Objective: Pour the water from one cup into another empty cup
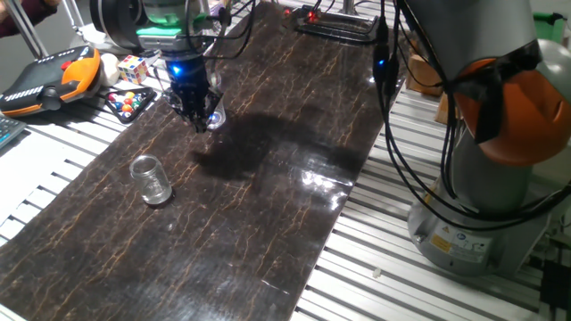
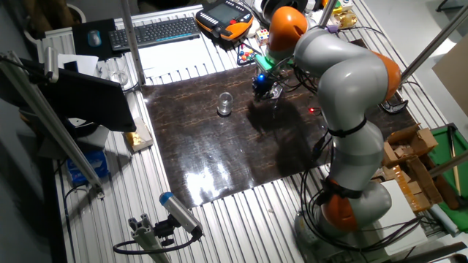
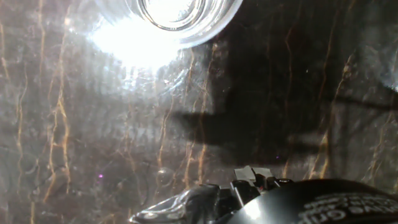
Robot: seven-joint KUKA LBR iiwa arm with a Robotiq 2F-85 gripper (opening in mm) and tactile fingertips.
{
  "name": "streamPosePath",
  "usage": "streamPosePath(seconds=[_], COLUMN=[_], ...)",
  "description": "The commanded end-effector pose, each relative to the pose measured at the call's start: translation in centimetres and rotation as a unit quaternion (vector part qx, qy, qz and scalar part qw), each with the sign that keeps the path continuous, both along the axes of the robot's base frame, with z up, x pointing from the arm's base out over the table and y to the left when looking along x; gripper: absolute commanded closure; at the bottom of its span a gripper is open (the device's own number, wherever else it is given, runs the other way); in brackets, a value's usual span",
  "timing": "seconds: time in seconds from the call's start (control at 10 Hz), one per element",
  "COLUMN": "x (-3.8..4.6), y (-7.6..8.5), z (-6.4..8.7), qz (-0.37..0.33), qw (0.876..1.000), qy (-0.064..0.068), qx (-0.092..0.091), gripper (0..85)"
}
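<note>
Currently gripper (image 1: 198,114) low over the left side of the dark mat (image 1: 268,205), next to a clear cup (image 1: 217,116).
That cup sits near the middle of the mat's long left edge, just beside the fingertips; hand view shows its rim (image 3: 168,15) at the top edge, apart from the fingers, brightly lit. Can't tell which of the two cups it is. Short squat glass (image 1: 152,180) stands upright near the mat's left edge, well apart. Jaw state: cannot tell; nothing visibly gripped.
</note>
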State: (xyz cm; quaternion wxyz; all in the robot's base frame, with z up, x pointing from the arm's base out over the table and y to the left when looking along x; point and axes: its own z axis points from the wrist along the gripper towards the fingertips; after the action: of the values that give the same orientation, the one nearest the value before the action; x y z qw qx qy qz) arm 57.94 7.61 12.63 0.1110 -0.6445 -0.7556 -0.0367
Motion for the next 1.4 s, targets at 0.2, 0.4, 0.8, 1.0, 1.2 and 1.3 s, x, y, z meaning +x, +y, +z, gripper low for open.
streamPosePath(seconds=[0.2, 0.4, 0.8, 1.0, 1.2, 1.3], x=[0.36, 0.85, 1.51, 1.78, 2.42, 2.52], y=[0.8, 0.9, 1.6, 2.0, 2.2, 2.2], z=[-0.9, -1.2, -1.3, -1.6, -2.0, -2.1], qz=[-0.004, 0.015, 0.026, 0.008, -0.026, -0.017], qw=[0.999, 0.999, 0.997, 0.997, 0.997, 0.999], qy=[0.012, -0.012, -0.035, -0.037, -0.029, -0.005], qx=[0.049, 0.049, 0.067, 0.06, 0.06, 0.052], gripper=[84.3, 84.3, 66.7, 72.0, 64.0, 58.3])
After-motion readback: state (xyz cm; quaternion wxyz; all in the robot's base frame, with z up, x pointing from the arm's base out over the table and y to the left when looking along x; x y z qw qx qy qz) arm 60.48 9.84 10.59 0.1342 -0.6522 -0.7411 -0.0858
